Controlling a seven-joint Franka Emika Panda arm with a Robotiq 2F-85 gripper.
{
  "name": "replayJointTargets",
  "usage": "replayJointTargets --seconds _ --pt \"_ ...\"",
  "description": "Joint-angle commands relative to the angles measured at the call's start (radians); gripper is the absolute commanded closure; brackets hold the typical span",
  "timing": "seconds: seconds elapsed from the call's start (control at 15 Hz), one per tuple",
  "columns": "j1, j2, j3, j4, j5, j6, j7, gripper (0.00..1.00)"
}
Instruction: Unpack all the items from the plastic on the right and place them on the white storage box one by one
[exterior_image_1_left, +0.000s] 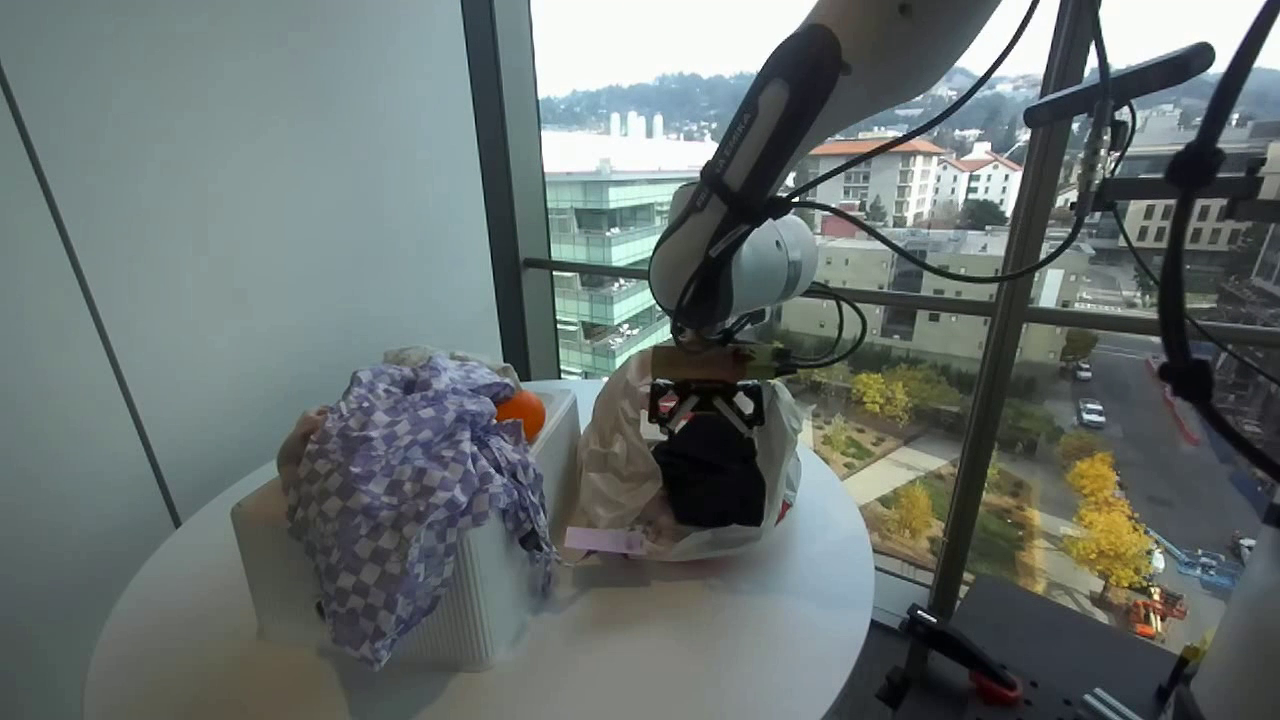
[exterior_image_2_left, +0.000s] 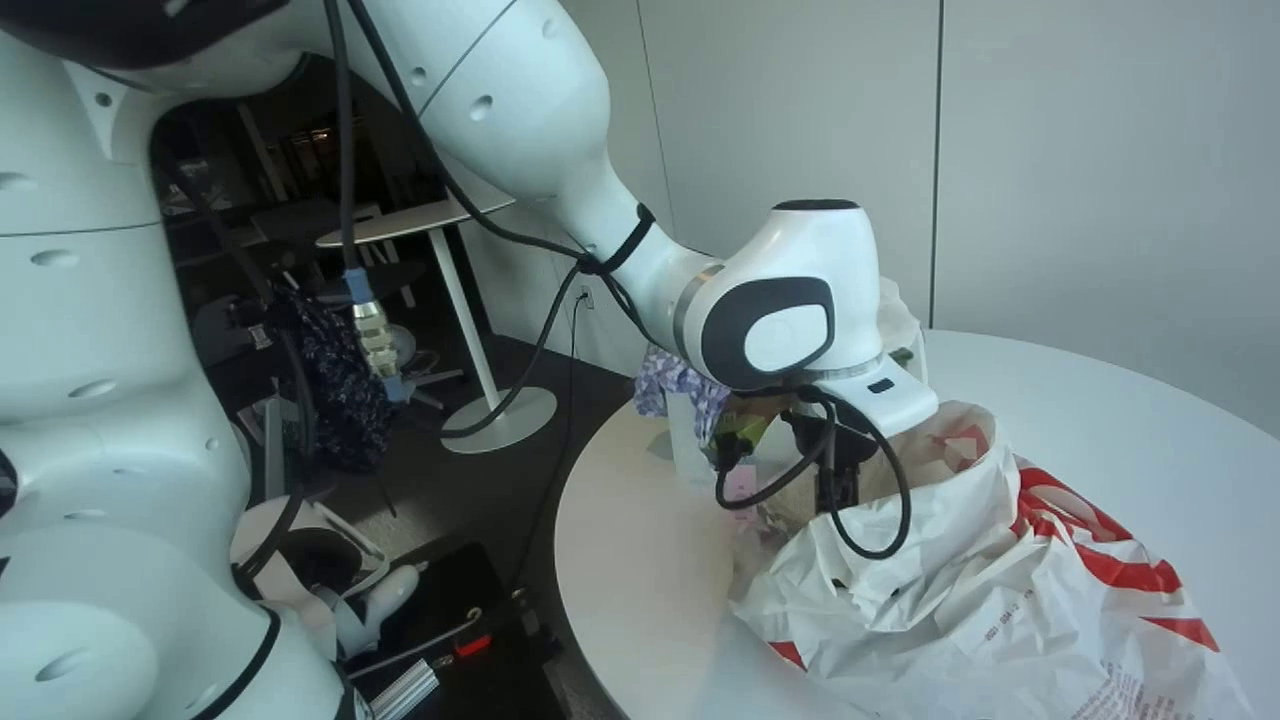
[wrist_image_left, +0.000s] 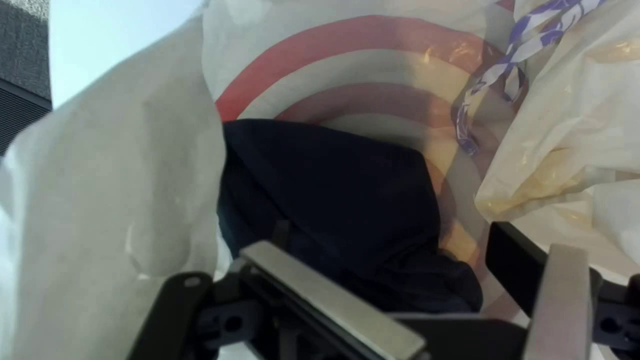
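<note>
Clearly, dark cloth (wrist_image_left: 335, 190) lies in the bag (exterior_image_2_left: 1000, 600) beneath the gripper's (wrist_image_left: 391, 232) parted jaws.

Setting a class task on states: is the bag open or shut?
Open: the wrist view looks into the bag, with dark cloth showing inside.

Daylight enters by the window (exterior_image_1_left: 920, 350), the sky (exterior_image_1_left: 650, 45) burnt white, and the white storage box (exterior_image_1_left: 490, 590) shades the table (exterior_image_1_left: 720, 640) toward its near edge. Past the table's left edge, in an exterior view, the floor (exterior_image_2_left: 505, 490) sinks into gloom; in the wrist view the gripper (wrist_image_left: 392, 237) is slightly blurred, the dark cloth (wrist_image_left: 340, 200) low in detail.
</note>
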Motion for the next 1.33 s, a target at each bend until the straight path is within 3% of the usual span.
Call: replayJointTargets --seconds 0.0,0.2,0.8,0.87,1.27 --pt "0.045 0.108 -0.092 0.105 -0.087 0.032 0.079 0.0" --pt "0.08 0.193 -0.156 0.161 -0.15 0.07 0.147 0.0" --pt "0.097 0.352 -0.227 0.222 -0.088 0.135 0.198 0.0" --pt "0.091 0.36 -0.23 0.227 -0.076 0.14 0.194 0.17" --pt "0.067 0.335 -0.208 0.208 0.043 0.155 0.174 0.65"
